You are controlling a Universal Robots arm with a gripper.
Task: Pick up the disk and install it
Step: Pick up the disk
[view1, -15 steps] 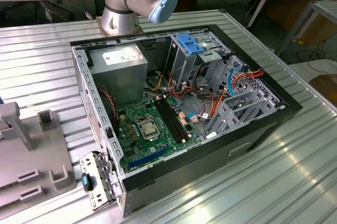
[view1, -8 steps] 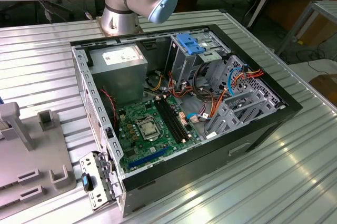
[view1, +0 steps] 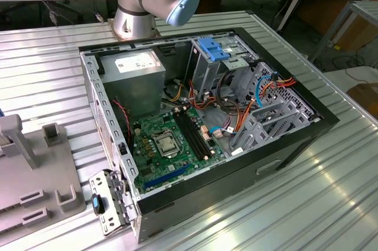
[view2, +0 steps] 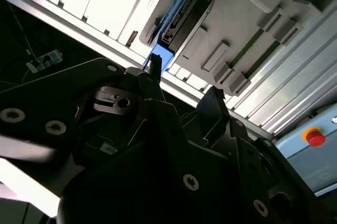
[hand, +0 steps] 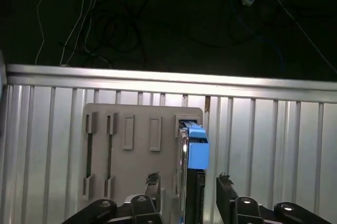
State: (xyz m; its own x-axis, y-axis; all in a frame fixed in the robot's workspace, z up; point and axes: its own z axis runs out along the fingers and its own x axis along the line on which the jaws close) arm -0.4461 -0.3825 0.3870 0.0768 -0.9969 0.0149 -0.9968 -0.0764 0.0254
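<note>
Disk (hand: 197,153): stands on edge in a slot of the grey holder (hand: 137,129), blue carrier end showing.
Gripper (hand: 188,190): fingers spread, above the disk, clear of it.
Holder: rests on the ribbed metal table (hand: 274,145); in the exterior view, at 8 o'clock from the open computer case (view1: 277,162).

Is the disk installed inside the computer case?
No, in the first wrist view the disk stands on edge in a slot of the grey holder on the ribbed table.
</note>
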